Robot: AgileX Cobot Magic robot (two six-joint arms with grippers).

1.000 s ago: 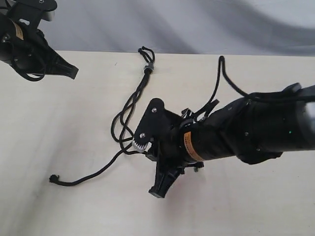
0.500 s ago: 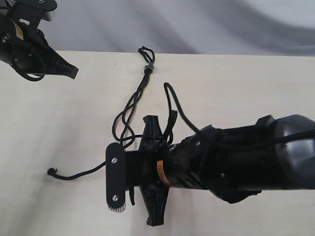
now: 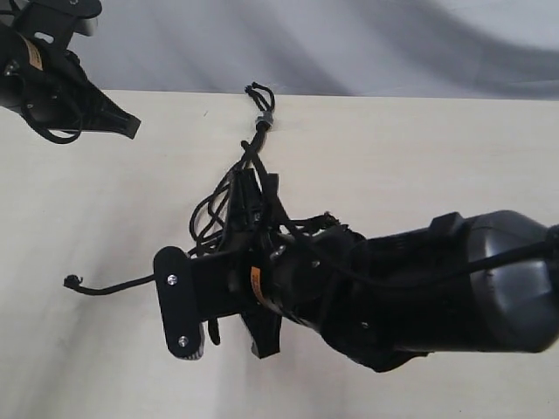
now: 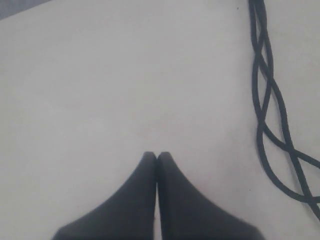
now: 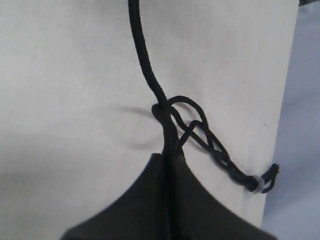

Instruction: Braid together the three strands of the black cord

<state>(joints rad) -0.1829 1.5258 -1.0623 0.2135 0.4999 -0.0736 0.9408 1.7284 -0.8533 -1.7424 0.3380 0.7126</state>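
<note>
The black cord lies on the pale table with its knot and small loops near the far edge. Its strands run loosely crossed from the knot toward my right arm and pass under it. One strand trails left to a frayed tip. In the right wrist view my right gripper is shut on a strand, beside the crossed section and the banded knot. My left gripper is shut and empty at the far left, strands off to its side.
The table's far edge meets a grey backdrop. My right arm's wrist plate juts out left over the table. Black arm cables loop over the right wrist close to the cord.
My right arm has swung left and toward the knot, turning its wrist and pulling its strand along. The loose tip has slid left and farther back. The left arm has stayed still.
</note>
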